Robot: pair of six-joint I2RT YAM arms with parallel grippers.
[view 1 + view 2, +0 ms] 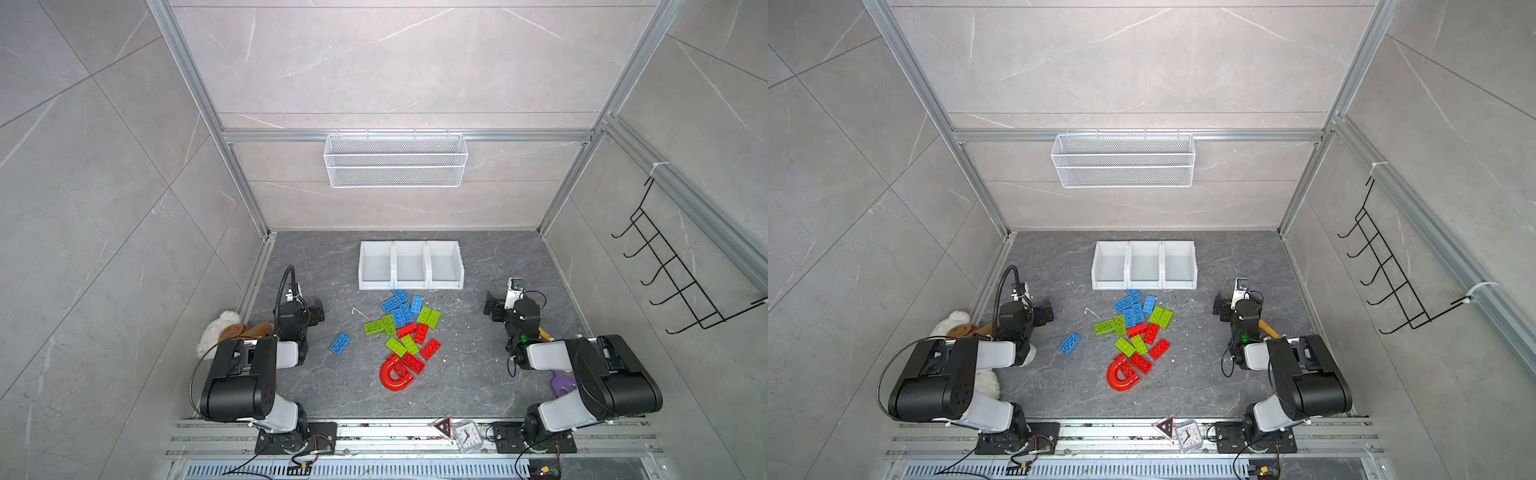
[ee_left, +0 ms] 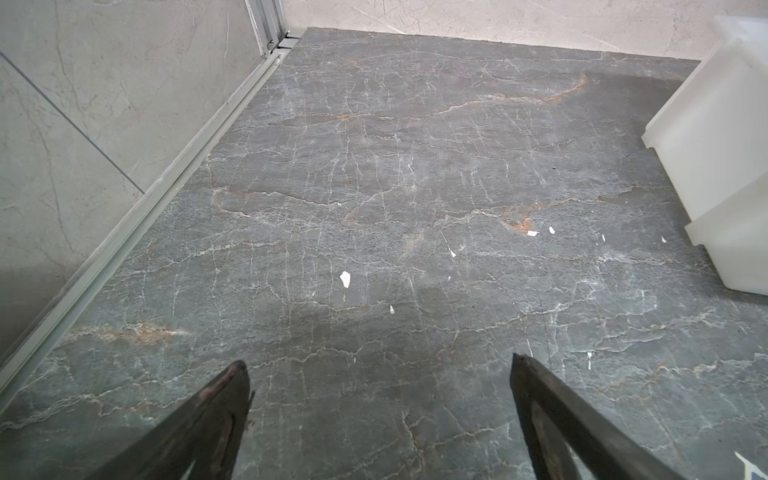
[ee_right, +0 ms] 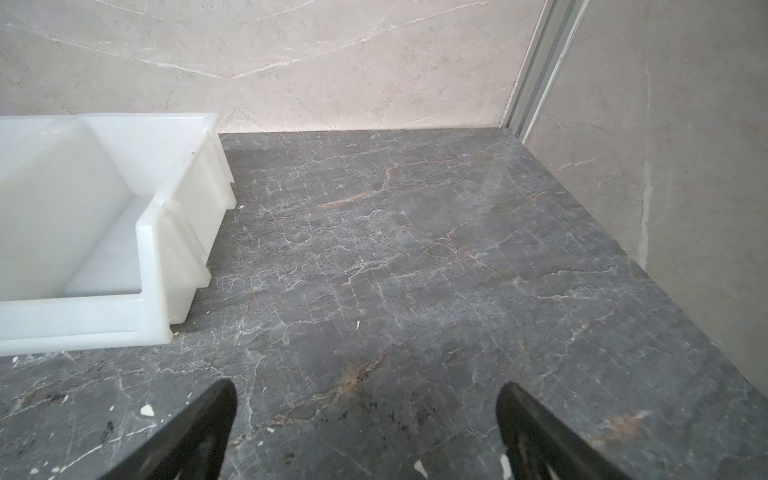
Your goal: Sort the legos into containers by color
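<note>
Legos lie in a loose pile mid-table in both top views: blue bricks (image 1: 399, 308) (image 1: 1131, 309) nearest the containers, green bricks (image 1: 430, 318) beside them, and red bricks (image 1: 420, 333) with a red arch (image 1: 392, 376) toward the front. One blue brick (image 1: 340, 343) lies apart on the left. Three empty white containers (image 1: 410, 245) (image 1: 1144, 245) stand in a row behind the pile. My left gripper (image 1: 318, 309) (image 2: 378, 363) hangs open over bare table left of the pile. My right gripper (image 1: 492, 307) (image 3: 368, 386) is open too, right of the pile, beside the end container (image 3: 158, 257).
A stuffed toy (image 1: 224, 328) lies behind the left arm. A purple object (image 1: 561, 384) sits under the right arm. A small clock (image 1: 467, 436) and a red triangle (image 1: 442, 426) rest on the front rail. A wire basket (image 1: 395, 160) and a hook rack (image 1: 673, 270) hang on the walls.
</note>
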